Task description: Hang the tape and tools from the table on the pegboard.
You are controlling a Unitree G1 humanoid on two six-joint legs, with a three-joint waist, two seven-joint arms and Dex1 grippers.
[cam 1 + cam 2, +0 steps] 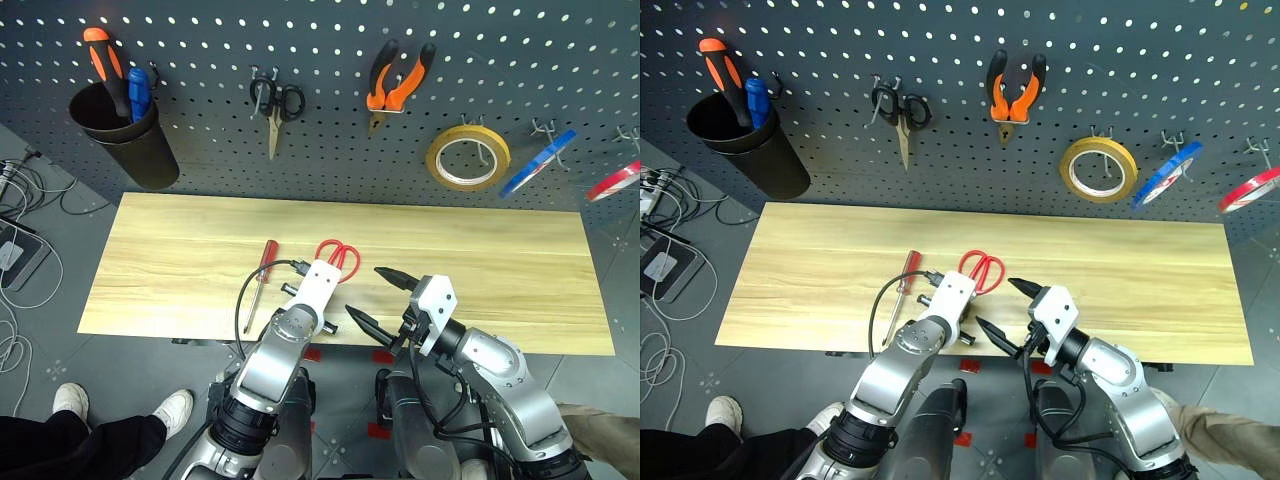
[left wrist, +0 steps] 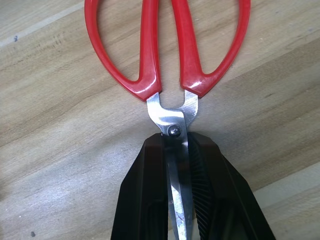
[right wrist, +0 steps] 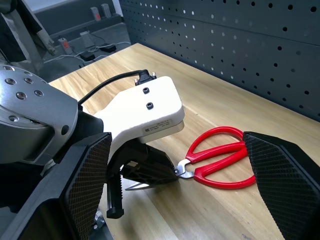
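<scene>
I had the left tool point(image 2: 180, 200) clamped on the scissors' point(image 2: 170, 55) blades, right tool point(image 1: 385, 305) wide beside it.

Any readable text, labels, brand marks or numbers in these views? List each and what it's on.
No text can be read.
Small label on the left tool's white housing: too small and blurred to read.
Scissors, table, pegboard and the hung things: no print visible.
</scene>
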